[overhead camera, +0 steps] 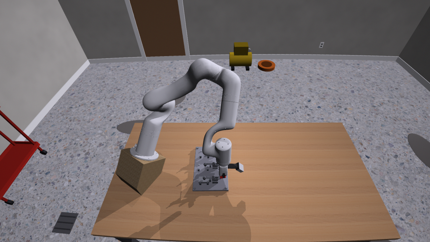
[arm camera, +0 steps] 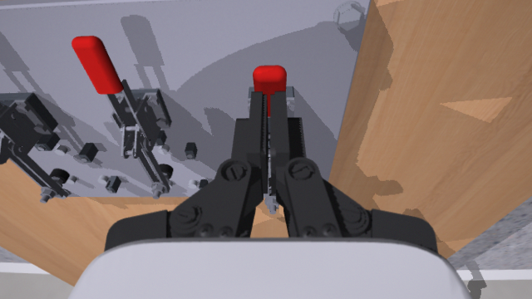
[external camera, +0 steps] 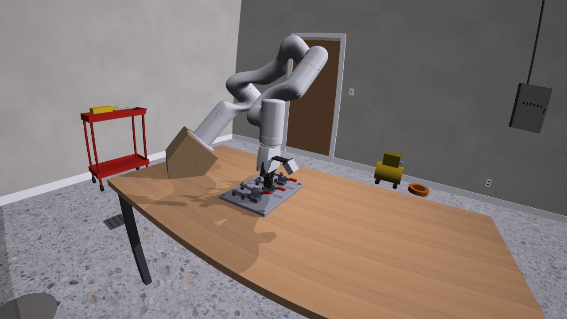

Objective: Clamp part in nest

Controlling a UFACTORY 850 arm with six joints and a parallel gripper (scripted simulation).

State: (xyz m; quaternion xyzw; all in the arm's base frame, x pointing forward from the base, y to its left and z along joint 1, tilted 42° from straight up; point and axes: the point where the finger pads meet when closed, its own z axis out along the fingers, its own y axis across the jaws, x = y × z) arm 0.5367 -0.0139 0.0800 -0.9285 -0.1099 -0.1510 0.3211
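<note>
The fixture plate carries several clamps with red handles. My gripper is shut with nothing seen between the fingers. Its tips are over the near clamp's red handle; whether they touch it cannot be told. That clamp's bar reaches over its nest. The middle clamp's red handle and the far clamp's red handle point outward. I cannot make out the part; my fingers hide much of the near nest in the wrist view.
The arm's base block stands on the table, beyond the fixture's nest side. The middle clamp stands beside my fingers in the wrist view. A corner bolt sits on the plate.
</note>
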